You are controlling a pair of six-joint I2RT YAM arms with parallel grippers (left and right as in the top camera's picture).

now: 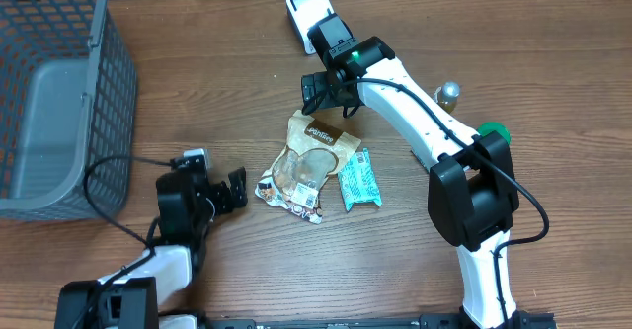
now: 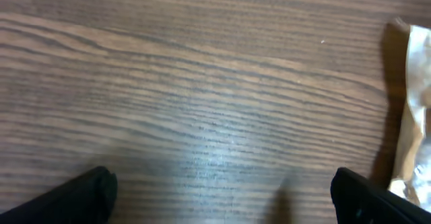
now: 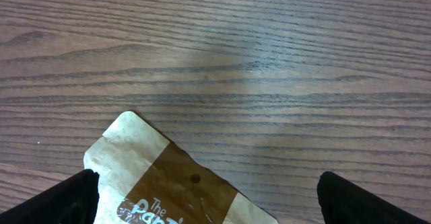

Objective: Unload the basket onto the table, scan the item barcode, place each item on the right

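Observation:
A kraft-paper snack pouch lies flat at the table's middle, with a teal wrapped bar beside it on the right. My right gripper hovers open over the pouch's top edge. In the right wrist view the pouch's brown band lies between my spread fingertips, untouched. My left gripper moves low and open just left of the pouch. The left wrist view shows only the pouch's edge at far right. A white and black device, perhaps the scanner, sits at the back.
A grey mesh basket fills the far left. A small silver object and a green one sit by the right arm. A black cable loops beside the left arm.

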